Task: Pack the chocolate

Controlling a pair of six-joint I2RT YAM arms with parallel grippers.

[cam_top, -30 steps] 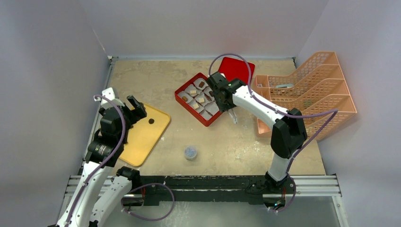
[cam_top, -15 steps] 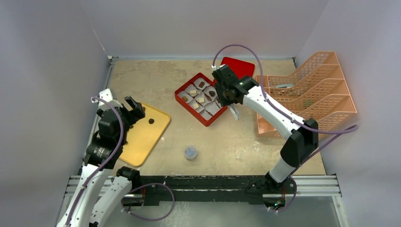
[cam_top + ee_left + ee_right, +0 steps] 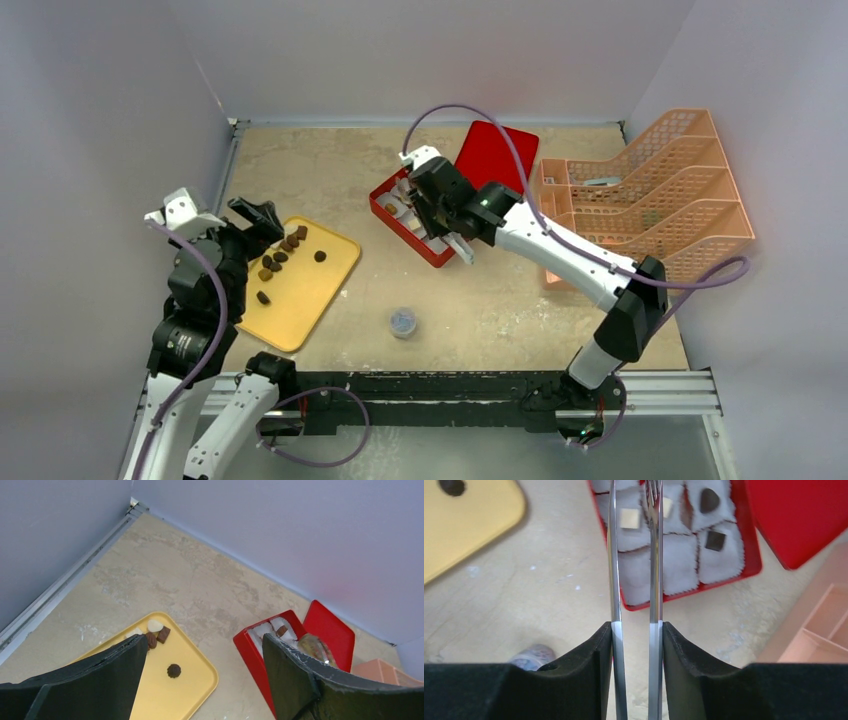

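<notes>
Most of the loose chocolate is sitting on the yellow tray on the left side of the table. The pieces make a ragged string along the tray's left half, running from far-right to near-left, roughly in line with the tray's own long side. One dark piece sits off to the right of that line. From above they're too tiny to tell any long axis on a single lump. The left wrist view shows a cream one just beside two brown ones near the tray's far corner.

The rest is already in the red box, lying flat in the white paper liners. There are a couple of tan squares, a dark square and a rounded dark piece, and the near liners look bare.

The left gripper hangs over the far-left edge of the tray, fingers spread wide, nothing in them.

The right gripper is over the box, clamped on a pair of metal tweezers. The blades run straight out ahead, nearly parallel, with a gap between them. Their tips go off the top of the wrist view, so I can't tell if they're pinching anything.

Other stuff: the red lid lies just behind the box, an orange rack stands at the right, and a small round cap sits near the front — well apart from both.
</notes>
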